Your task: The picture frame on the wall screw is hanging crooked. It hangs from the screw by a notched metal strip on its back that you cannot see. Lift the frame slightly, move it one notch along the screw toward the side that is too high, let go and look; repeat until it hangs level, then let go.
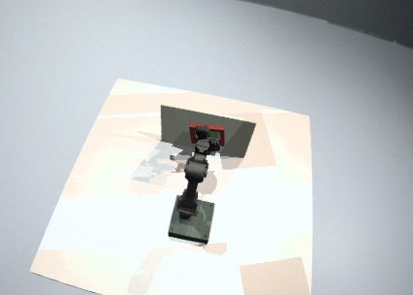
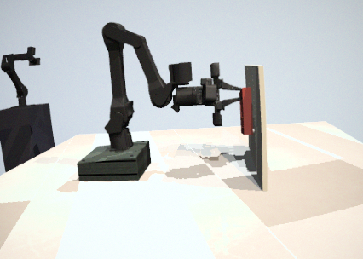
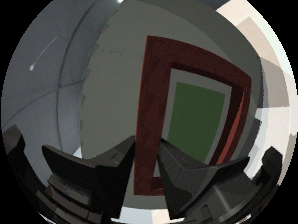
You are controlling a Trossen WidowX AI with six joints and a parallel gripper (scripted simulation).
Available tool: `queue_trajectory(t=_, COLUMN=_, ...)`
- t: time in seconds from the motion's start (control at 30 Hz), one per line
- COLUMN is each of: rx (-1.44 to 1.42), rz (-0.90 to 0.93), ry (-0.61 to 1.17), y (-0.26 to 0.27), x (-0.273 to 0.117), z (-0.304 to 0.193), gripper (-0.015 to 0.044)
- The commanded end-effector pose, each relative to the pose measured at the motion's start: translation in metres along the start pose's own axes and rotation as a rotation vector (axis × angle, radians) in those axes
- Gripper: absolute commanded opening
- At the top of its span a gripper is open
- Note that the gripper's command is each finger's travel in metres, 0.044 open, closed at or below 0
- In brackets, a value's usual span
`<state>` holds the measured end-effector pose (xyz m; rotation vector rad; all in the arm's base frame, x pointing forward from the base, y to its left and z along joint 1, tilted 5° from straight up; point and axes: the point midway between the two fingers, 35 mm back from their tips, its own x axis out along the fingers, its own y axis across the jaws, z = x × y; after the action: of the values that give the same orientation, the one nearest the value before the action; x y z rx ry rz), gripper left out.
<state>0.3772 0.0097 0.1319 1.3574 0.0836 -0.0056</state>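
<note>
The red picture frame (image 1: pixel 223 136) (image 2: pixel 246 114) (image 3: pixel 154 70) with a green picture (image 3: pixel 195 117) is in front of the grey upright panel (image 1: pixel 174 122) (image 2: pixel 262 127) (image 3: pixel 112 85). In the top view its top edge slopes less than the panel's top edge, so its right end looks higher relative to the panel. My gripper (image 2: pixel 239 94) (image 3: pixel 146 141) is shut on the frame's top bar, one finger above it and one below; in the wrist view this bar runs up and down at the left. The screw and notched strip are hidden behind the frame.
My arm's green base (image 1: pixel 191 224) (image 2: pixel 112 161) stands on the patchy pale tabletop (image 1: pixel 276 203) (image 2: pixel 141 225), facing the panel. In the exterior view another dark arm (image 2: pixel 19 82) stands on a dark block (image 2: pixel 27 131) at the far left.
</note>
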Motion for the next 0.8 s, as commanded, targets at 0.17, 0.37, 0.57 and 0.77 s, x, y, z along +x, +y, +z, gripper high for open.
queue_trajectory(t=0.17, rx=0.005, rz=0.011, ry=-0.005, y=0.0035, x=0.0002, z=0.0019, gripper=0.0)
queue_trajectory(t=0.37, rx=0.005, rz=0.011, ry=-0.005, y=0.0042, x=0.0002, z=0.0025, gripper=0.0)
queue_trajectory(t=0.57, rx=0.005, rz=0.011, ry=-0.005, y=0.0042, x=0.0002, z=0.0031, gripper=0.0)
queue_trajectory(t=0.77, rx=0.005, rz=0.011, ry=-0.005, y=0.0042, x=0.0002, z=0.0037, gripper=0.0)
